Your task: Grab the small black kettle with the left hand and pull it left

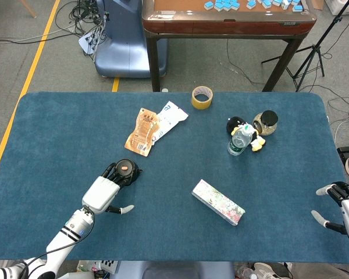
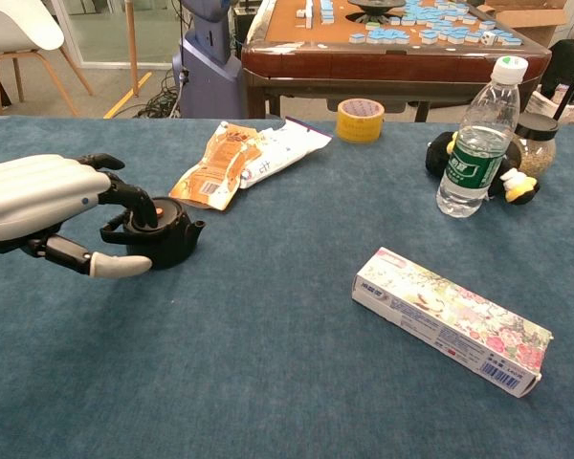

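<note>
Black kettle (image 2: 161,236), orange-knobbed lid, blue table (image 1: 58,133)

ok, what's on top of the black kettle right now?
The left hand reaches over the black kettle; its dark fingers lie across the lid beside the orange knob. The hand hides the kettle's left side, so actual contact can't be confirmed.

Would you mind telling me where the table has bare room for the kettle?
Bare cloth lies left of the kettle and left hand, out to the table's edge. It is crowded around the bottle and jar.
</note>
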### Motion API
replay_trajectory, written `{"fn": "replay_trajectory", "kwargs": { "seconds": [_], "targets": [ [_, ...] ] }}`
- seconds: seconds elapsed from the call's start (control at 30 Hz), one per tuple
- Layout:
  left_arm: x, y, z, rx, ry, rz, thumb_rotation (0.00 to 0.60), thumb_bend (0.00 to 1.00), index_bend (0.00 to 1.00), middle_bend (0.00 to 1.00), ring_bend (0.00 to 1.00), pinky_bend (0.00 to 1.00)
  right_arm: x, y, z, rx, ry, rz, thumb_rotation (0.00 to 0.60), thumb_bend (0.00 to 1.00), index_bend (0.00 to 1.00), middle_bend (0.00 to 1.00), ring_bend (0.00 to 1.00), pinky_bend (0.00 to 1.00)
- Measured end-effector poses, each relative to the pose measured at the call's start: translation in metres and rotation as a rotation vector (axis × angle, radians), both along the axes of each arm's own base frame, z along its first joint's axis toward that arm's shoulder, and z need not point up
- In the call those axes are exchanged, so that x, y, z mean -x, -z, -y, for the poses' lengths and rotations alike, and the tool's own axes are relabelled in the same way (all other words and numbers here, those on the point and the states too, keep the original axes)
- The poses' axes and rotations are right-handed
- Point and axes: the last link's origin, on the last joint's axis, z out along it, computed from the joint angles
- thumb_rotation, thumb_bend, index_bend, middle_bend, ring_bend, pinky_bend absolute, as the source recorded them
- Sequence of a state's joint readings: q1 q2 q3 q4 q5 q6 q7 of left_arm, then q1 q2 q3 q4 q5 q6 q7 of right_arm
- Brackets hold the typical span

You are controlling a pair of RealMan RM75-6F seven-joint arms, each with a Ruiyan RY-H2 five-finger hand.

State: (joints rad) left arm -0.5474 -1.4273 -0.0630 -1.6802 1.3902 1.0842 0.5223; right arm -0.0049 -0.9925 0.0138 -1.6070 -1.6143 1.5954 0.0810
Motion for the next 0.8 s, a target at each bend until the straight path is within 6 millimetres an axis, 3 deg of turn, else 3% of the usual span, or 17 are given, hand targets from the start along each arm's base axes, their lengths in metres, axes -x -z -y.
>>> {"fn": "replay_trajectory", "kwargs": {
  "seconds": [0.8],
  "targets": [
    [0.01, 0.008, -0.014, -0.035, -0.04, -0.1, 0.134, 0.15, 0.36, 0.38, 0.27, 0.0, 0.001, 0.0, 0.001, -0.003, 0.007, -0.003, 0.6, 0.2, 0.41, 0.41, 0.26, 0.28]
  ]
}}
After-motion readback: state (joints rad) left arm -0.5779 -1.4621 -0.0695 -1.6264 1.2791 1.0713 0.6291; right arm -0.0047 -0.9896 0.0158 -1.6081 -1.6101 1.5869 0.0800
